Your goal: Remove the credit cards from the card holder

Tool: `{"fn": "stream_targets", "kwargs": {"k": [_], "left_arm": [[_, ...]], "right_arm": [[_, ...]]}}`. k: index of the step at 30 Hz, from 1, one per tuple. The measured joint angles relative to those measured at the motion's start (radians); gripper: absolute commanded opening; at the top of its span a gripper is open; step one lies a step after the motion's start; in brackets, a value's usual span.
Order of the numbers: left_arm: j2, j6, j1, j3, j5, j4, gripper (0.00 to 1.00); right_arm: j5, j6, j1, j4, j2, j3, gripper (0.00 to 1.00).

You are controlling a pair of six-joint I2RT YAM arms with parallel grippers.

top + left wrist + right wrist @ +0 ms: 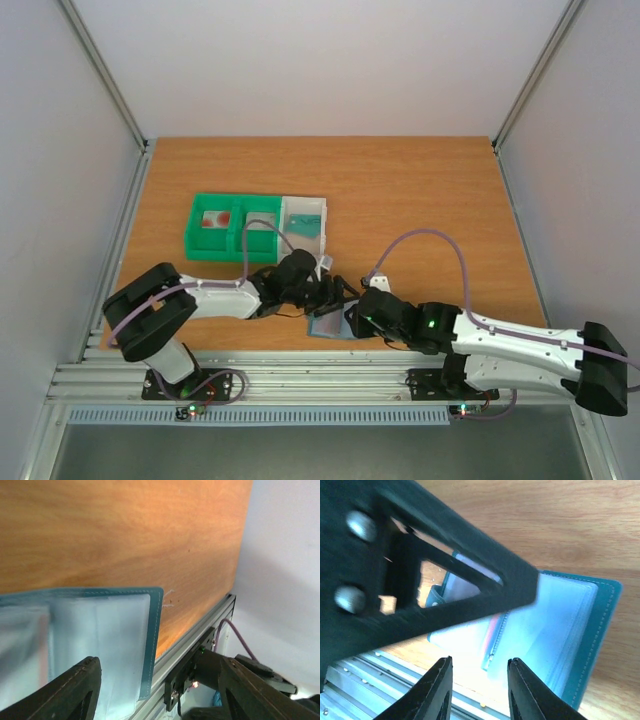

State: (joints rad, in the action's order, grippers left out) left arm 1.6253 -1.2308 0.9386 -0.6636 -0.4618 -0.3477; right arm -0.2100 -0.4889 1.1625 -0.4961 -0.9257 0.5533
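I hold the left gripper [156,664] spread over the open card holder [330,322], probably to steady it; the right gripper [479,666] hovers half-open, empty.

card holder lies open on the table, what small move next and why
Probably lower the right gripper onto the reddish card edge showing in the open card holder: its jaws stand apart well above it, gripping nothing.

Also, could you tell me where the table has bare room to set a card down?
Bare wood: between the white tray and the right wall, and behind the green tray. Crowded near-centre, where the left gripper and right gripper meet over the card holder.
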Motion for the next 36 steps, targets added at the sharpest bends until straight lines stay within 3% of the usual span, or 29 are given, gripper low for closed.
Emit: {"fn": "stream_targets", "kwargs": {"k": [10, 22, 36], "left_arm": [[-0.173, 0.034, -0.115, 0.098, 0.045, 0.087, 0.68], [-0.149, 0.067, -0.150, 0.117, 0.020, 0.127, 0.69], [-0.123, 0.090, -0.152, 0.117, -0.001, 0.136, 0.69]], "right_arm": [[0.024, 0.031, 0.000, 0.134, -0.261, 0.001, 0.26], [0.117, 0.062, -0.116, 0.341, -0.423, -0.033, 0.22], [0.162, 0.055, -0.138, 0.515, -0.486, -0.069, 0.15]]}}
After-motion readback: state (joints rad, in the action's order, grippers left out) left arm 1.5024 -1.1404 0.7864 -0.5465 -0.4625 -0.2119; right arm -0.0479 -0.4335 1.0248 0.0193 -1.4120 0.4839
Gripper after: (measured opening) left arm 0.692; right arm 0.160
